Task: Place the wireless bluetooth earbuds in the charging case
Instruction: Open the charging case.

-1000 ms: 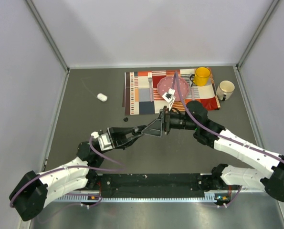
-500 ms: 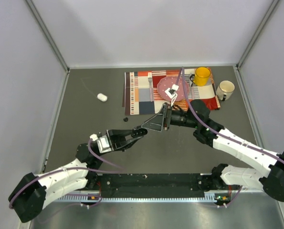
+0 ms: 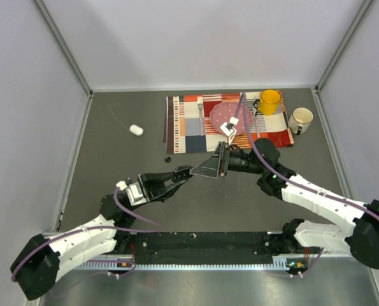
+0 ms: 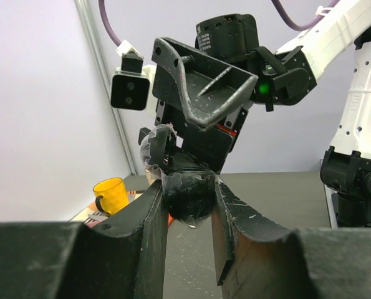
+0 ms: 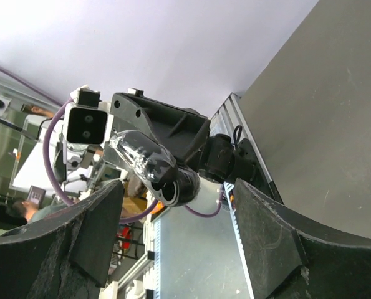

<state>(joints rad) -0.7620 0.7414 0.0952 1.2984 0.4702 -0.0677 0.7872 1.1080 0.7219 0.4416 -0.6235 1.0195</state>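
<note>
My left gripper point(image 3: 185, 171) is shut on a small glossy black charging case point(image 4: 187, 198), held up off the table; the left wrist view point(image 4: 188, 187) shows the case pinched between both fingers. In the right wrist view the case point(image 5: 170, 180) shows a hollow opening facing the camera. My right gripper point(image 3: 204, 169) is open and empty, tip to tip with the left one, its jaws wide on either side of the case point(image 5: 174, 196). A tiny black bud point(image 3: 167, 159) lies on the table beyond the grippers. No white earbuds show.
A small white oval pod point(image 3: 136, 130) lies at the left. A striped placemat point(image 3: 189, 124) at the back holds a pink plate point(image 3: 222, 115), a fork point(image 3: 200, 109) and a yellow mug point(image 3: 269, 101). A white mug point(image 3: 300, 119) stands beside it. Walls enclose the table.
Both grippers stay tip to tip. The right wrist has tilted slightly and the left gripper has shifted a little to the left with the case.
</note>
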